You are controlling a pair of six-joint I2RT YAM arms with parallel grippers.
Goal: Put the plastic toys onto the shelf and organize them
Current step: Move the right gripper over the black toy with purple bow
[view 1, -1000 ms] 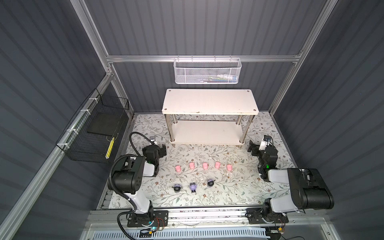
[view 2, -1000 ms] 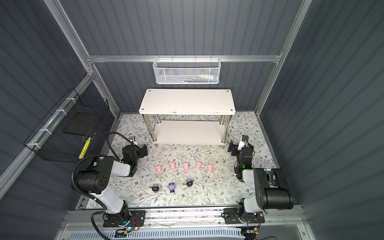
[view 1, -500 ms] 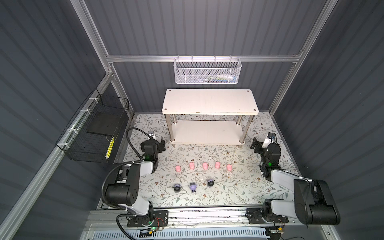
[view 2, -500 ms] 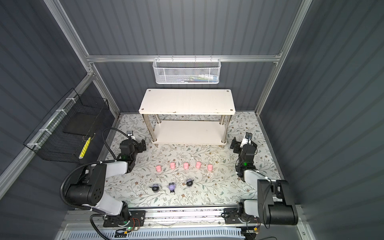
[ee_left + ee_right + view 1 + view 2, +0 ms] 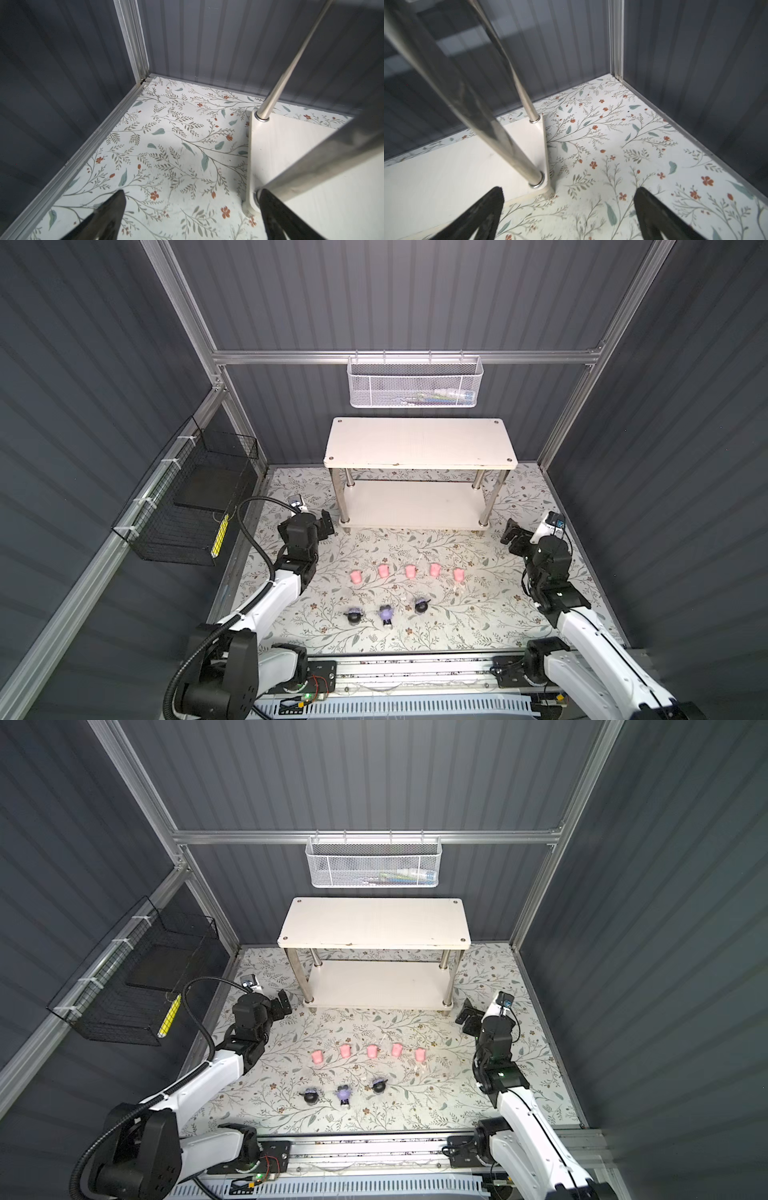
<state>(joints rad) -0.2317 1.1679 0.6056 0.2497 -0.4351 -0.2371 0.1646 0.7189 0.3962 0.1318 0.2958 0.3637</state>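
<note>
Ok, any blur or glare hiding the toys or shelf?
Both top views: sharp, evenly lit, pink and purple plastic toys clear on the floral-print mat. Left wrist view: nearest shiny metal leg of the white two-tier shelf smeared out of focus, mat crisp. Right wrist view: a near leg blurred likewise; no toys visible.

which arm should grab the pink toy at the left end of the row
Left. The left fingers stand open and empty on the same side as that pink toy; the right fingers, also open, sit beyond the row's far end, likely a longer reach.
</note>
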